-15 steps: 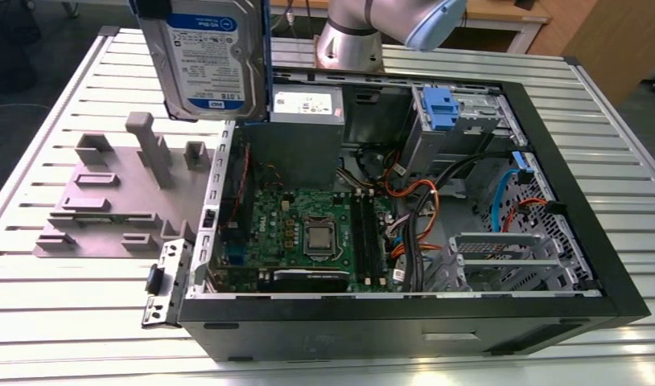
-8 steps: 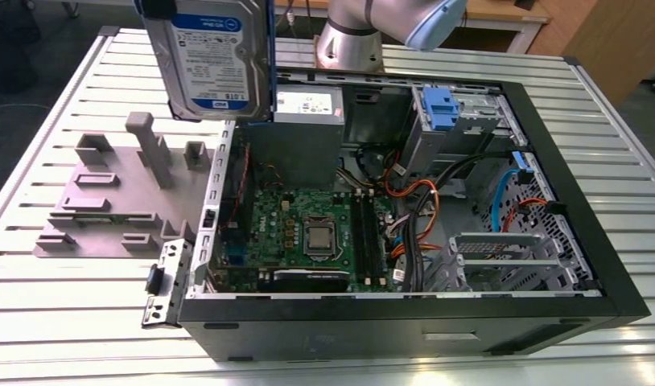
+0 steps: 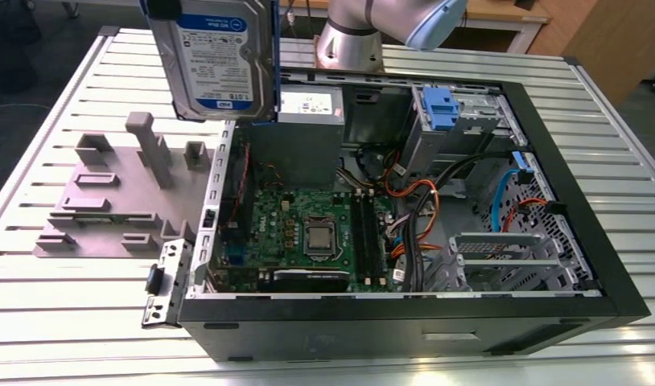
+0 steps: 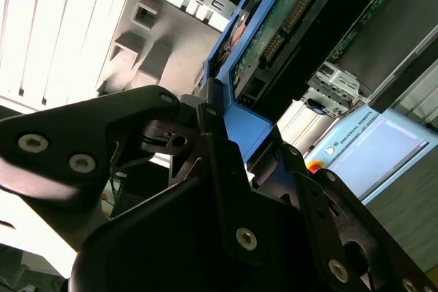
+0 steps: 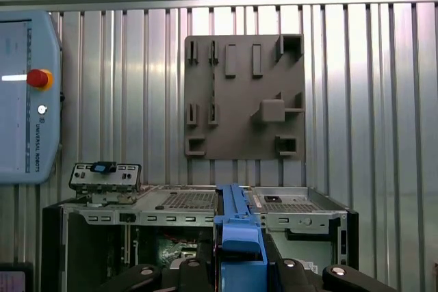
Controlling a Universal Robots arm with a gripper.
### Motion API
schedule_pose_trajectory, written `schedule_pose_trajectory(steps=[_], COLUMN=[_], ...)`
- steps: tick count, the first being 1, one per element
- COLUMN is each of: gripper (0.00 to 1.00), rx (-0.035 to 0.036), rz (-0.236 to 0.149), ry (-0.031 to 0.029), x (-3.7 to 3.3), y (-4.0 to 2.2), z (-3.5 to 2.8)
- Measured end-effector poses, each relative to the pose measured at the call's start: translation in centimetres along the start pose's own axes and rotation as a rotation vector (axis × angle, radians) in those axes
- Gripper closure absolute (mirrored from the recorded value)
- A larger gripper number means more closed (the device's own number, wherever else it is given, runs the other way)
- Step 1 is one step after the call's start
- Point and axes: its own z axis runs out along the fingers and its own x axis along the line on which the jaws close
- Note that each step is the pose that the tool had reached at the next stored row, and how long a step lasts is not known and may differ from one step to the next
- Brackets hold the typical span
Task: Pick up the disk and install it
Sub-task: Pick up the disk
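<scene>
Item 1. My claw point(image 4: 246, 124): closed narrow on the disk point(image 3: 212, 56). In both wrist views my black fingers point(image 4: 217, 162) press on its blue carrier frame from either side.

Item 2. Disk: a silver hard drive with a white-and-blue label. I hold it upright in the air, clear of the surface point(image 3: 70, 322). In the exterior view it hangs towards the exterior view's left, by the case edge nearest the fixture plate. Its green circuit-board face shows in the second wrist view.

Item 3. Computer case point(image 3: 414, 322): a black tower lying on its side, open upward. Inside are a motherboard point(image 3: 306, 229), a grey power supply point(image 3: 306, 104), cable bundles and a blue drive tab point(image 3: 440, 108) in its bay.

Item 4. Grey fixture plate point(image 3: 102, 209): flat on the slatted metal surface just beside the case, with raised pegs and slots.

Item 5. Teach pendant point(image 5: 27, 100): has a red button and sits near the case.

Item 6. My arm point(image 3: 355, 36): its column stands behind the case.
</scene>
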Motion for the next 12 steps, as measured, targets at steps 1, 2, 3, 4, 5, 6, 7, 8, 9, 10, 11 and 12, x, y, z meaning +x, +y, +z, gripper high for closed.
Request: schedule_pose_trajectory(steps=[1,2,3,4,5,6,7,8,9,10,11,12], gripper=[0.64,0.64,0.64,0.64,0.64,0.64,0.64,0.64,0.64,0.64,0.64,0.64], rx=[0.0001,0.0000,0.0000,0.0000,0.0000,0.0000,0.0000,0.0000,0.0000,0.0000,0.0000,0.0000], rz=[0.000,0.000,0.000,0.000,0.000,0.000,0.000,0.000,0.000,0.000,0.000,0.000], ry=[0.0000,0.0000,0.0000,0.0000,0.0000,0.0000,0.0000,0.0000,0.0000,0.0001,0.0000,0.0000], x=[0.00,-0.01,-0.01,-0.01,-0.01,-0.01,-0.01,-0.01,-0.01,-0.01,-0.01,-0.01], y=[-0.02,-0.05,-0.07,-0.10,-0.12,-0.15,-0.17,-0.19,-0.21,-0.24,-0.26,-0.28], z=[0.00,0.00,0.00,0.00,0.00,-0.01,0.00,0.00,-0.01,-0.01,-0.01,-0.01])
